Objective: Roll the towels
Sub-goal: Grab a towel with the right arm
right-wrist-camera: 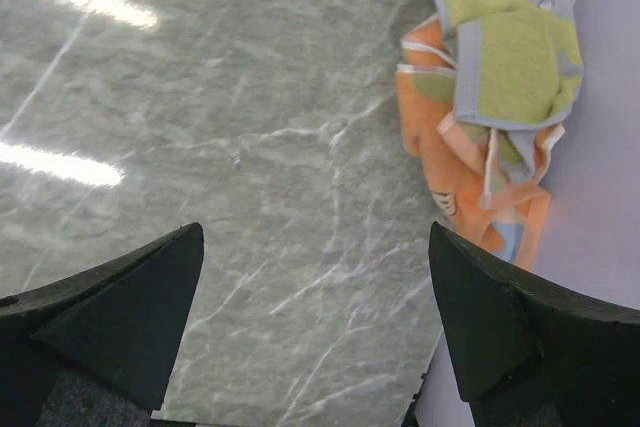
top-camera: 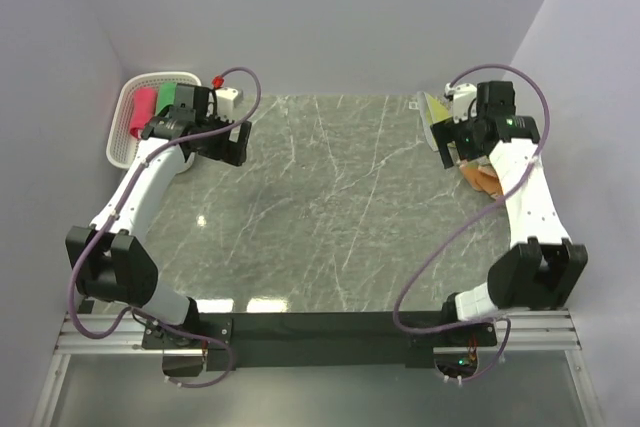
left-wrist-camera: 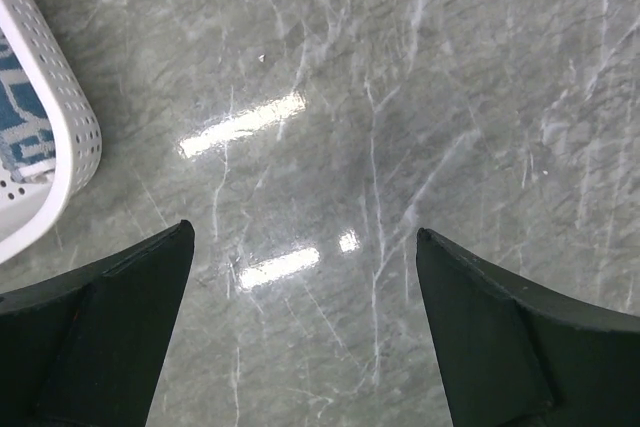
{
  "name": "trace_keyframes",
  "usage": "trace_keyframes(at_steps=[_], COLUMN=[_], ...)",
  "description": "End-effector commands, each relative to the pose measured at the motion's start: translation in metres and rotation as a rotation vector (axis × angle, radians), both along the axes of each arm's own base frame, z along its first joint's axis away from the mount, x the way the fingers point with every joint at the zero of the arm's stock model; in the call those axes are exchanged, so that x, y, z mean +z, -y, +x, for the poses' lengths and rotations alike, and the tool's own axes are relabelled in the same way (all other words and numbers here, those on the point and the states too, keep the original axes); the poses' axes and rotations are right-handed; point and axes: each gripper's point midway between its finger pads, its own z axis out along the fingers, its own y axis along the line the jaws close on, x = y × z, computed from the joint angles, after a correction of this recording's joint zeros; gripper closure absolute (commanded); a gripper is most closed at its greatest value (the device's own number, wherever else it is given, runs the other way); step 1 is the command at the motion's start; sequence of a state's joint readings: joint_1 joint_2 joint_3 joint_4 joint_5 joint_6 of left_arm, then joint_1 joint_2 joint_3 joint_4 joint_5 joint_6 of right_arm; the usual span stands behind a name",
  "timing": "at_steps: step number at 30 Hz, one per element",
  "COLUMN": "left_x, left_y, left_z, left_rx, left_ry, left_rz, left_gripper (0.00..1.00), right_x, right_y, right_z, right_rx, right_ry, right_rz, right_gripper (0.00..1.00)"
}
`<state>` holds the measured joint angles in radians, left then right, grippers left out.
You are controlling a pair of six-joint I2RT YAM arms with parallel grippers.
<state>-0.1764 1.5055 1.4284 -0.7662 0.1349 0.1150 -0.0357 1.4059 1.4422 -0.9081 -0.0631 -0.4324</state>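
A pink-red rolled towel [top-camera: 144, 113] and a green rolled towel [top-camera: 164, 99] lie in the white perforated basket [top-camera: 121, 137] at the far left. A blue patterned towel [left-wrist-camera: 22, 112] shows inside the basket in the left wrist view. A yellow towel [right-wrist-camera: 500, 27] lies crumpled on an orange towel [right-wrist-camera: 455, 162] at the table's far right edge; they also show in the top view [top-camera: 481, 177]. My left gripper [top-camera: 232, 144] is open and empty over bare table beside the basket [left-wrist-camera: 70, 137]. My right gripper [top-camera: 447, 147] is open and empty, just left of the crumpled towels.
The grey marble table [top-camera: 320, 207] spans the middle. White walls close in the left, back and right sides. The table's right edge [right-wrist-camera: 575, 277] meets the wall next to the orange towel.
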Motion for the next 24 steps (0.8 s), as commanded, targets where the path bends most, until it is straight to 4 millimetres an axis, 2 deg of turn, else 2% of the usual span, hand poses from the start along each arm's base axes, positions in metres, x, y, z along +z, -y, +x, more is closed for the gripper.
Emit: trace_keyframes(at_steps=[1, 2, 3, 4, 5, 6, 7, 8, 9, 10, 11, 12, 13, 14, 15, 16, 18, 19, 24], left_x=[0.028, 0.028, 0.026, 0.025, 0.024, 0.024, 0.023, 0.022, 0.021, 0.020, 0.019, 0.018, 0.016, 0.014, 0.012, 0.012, 0.009, 0.009, 0.006], left_y=[0.011, 0.013, 0.014, 0.016, 0.017, 0.018, 0.019, 0.020, 0.021, 0.021, 0.020, 0.019, 0.018, 0.017, 0.016, 0.014, 0.013, 0.013, 0.013], left_z=[0.003, 0.002, 0.001, 0.002, 0.001, 0.002, 0.002, 0.001, 0.000, -0.002, -0.002, -0.003, -0.005, -0.005, -0.007, -0.007, -0.008, -0.009, -0.010], left_rx=[-0.034, -0.045, -0.051, -0.058, -0.065, -0.066, -0.067, -0.072, -0.076, -0.078, -0.076, -0.072, -0.069, -0.066, -0.061, -0.056, -0.051, -0.046, -0.040], left_ry=[0.070, 0.064, 0.055, 0.048, 0.043, 0.042, 0.034, 0.027, 0.019, 0.005, 0.003, -0.002, -0.004, -0.006, -0.009, -0.006, -0.012, -0.016, -0.028], left_rz=[-0.056, -0.064, -0.065, -0.070, -0.078, -0.081, -0.084, -0.091, -0.090, -0.089, -0.086, -0.084, -0.078, -0.074, -0.070, -0.065, -0.062, -0.060, -0.062], left_gripper=[0.00, 0.01, 0.00, 0.01, 0.01, 0.00, 0.00, 0.01, 0.01, 0.01, 0.01, 0.00, 0.01, 0.00, 0.01, 0.00, 0.01, 0.01, 0.00], right_x=[0.011, -0.002, 0.005, 0.002, -0.012, -0.004, -0.006, -0.024, -0.017, -0.020, -0.039, -0.034, -0.051, -0.055, -0.050, -0.067, -0.071, -0.084, -0.118], right_y=[0.023, 0.028, 0.035, 0.038, 0.043, 0.049, 0.053, 0.055, 0.058, 0.062, 0.064, 0.067, 0.070, 0.072, 0.074, 0.076, 0.078, 0.080, 0.085], right_z=[0.028, 0.038, 0.049, 0.056, 0.067, 0.081, 0.090, 0.101, 0.114, 0.121, 0.131, 0.142, 0.150, 0.156, 0.165, 0.170, 0.178, 0.181, 0.183], right_rx=[-0.052, -0.065, -0.079, -0.084, -0.088, -0.104, -0.105, -0.107, -0.113, -0.120, -0.119, -0.124, -0.124, -0.124, -0.128, -0.130, -0.132, -0.135, -0.136], right_ry=[0.019, -0.015, 0.005, 0.000, -0.031, -0.001, -0.002, -0.040, -0.017, -0.022, -0.059, -0.038, -0.069, -0.075, -0.056, -0.086, -0.089, -0.111, -0.165], right_rz=[-0.034, -0.042, -0.047, -0.053, -0.060, -0.079, -0.091, -0.096, -0.102, -0.106, -0.109, -0.114, -0.119, -0.125, -0.129, -0.135, -0.136, -0.144, -0.140], right_gripper=[0.00, 0.00, 0.00, 0.00, 0.00, 0.01, 0.02, 0.02, 0.02, 0.03, 0.04, 0.04, 0.05, 0.05, 0.05, 0.05, 0.06, 0.06, 0.11])
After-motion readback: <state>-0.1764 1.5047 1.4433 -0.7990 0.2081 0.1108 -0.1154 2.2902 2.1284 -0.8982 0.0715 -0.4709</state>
